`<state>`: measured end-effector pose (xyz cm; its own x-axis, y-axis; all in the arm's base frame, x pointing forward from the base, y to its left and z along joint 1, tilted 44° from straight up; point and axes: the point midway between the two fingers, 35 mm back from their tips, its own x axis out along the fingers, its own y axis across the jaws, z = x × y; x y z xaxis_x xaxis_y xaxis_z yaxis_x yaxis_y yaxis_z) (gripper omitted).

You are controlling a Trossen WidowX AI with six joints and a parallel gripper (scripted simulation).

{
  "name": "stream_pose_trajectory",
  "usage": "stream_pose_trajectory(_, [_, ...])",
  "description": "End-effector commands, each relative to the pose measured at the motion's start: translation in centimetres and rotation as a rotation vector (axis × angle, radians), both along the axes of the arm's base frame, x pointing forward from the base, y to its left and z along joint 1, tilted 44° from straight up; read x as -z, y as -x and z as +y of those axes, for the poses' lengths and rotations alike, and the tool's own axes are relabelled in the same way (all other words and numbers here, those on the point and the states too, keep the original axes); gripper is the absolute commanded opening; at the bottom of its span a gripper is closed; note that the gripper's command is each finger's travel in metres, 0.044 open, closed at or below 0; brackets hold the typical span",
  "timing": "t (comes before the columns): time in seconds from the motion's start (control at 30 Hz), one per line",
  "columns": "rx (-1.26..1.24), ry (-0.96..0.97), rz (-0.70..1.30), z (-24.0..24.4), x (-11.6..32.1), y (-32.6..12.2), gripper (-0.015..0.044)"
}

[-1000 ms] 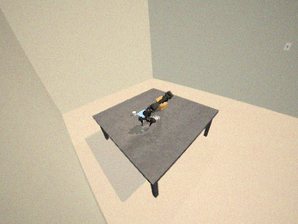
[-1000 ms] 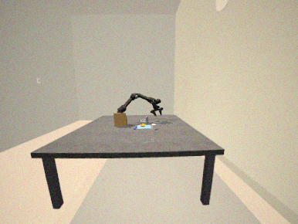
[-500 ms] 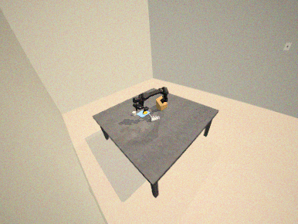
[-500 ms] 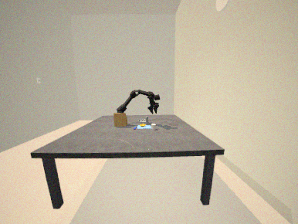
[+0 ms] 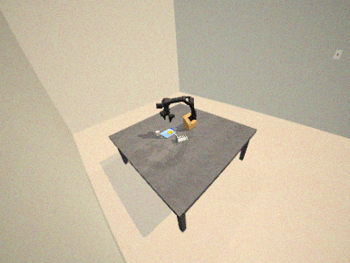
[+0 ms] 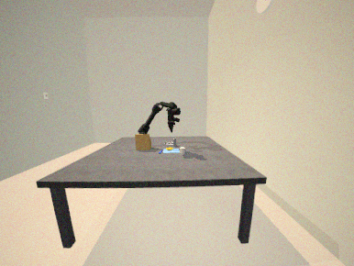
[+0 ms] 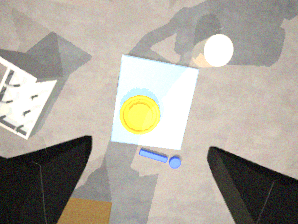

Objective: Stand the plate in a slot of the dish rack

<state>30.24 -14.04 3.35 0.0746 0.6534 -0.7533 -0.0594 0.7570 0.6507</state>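
Note:
The yellow round plate (image 5: 170,132) (image 6: 170,149) (image 7: 140,114) lies flat on a light blue rectangular mat (image 5: 164,134) (image 7: 172,127). The white dish rack (image 5: 182,139) (image 6: 169,143) (image 7: 44,90) stands beside the mat, partly cut off at the left edge of the wrist view. Dark marks show inside it, and its slots look empty. My gripper (image 5: 167,119) (image 6: 171,130) (image 7: 151,147) is open and empty. It points down, high above the table near the plate and mat. In the wrist view the plate shows ahead of the gap between the fingertips.
A white round-topped object (image 6: 182,149) (image 7: 218,50) stands beyond the mat's corner, on the side away from the rack. A blue stick (image 7: 153,155) and a small blue ball (image 7: 174,162) lie by the mat's near edge. The arm's base sits at a wooden block (image 5: 189,123) (image 6: 143,142) (image 7: 87,211).

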Motion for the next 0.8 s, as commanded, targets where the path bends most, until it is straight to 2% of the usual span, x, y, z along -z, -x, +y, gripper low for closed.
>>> stream_pose_trajectory(0.0, [-0.003,-0.034,0.036,0.1,0.4,1.1,0.0400])
stream_pose_trajectory(0.17, [-0.002,-0.033,0.036,0.6,1.0,1.0,0.0400])
stream_pose_trajectory(0.43, [-0.003,-0.038,0.035,7.6,8.1,1.9,0.0400])
stream_pose_trajectory(0.77, [-0.003,-0.038,0.034,7.9,9.2,1.3,0.0400])
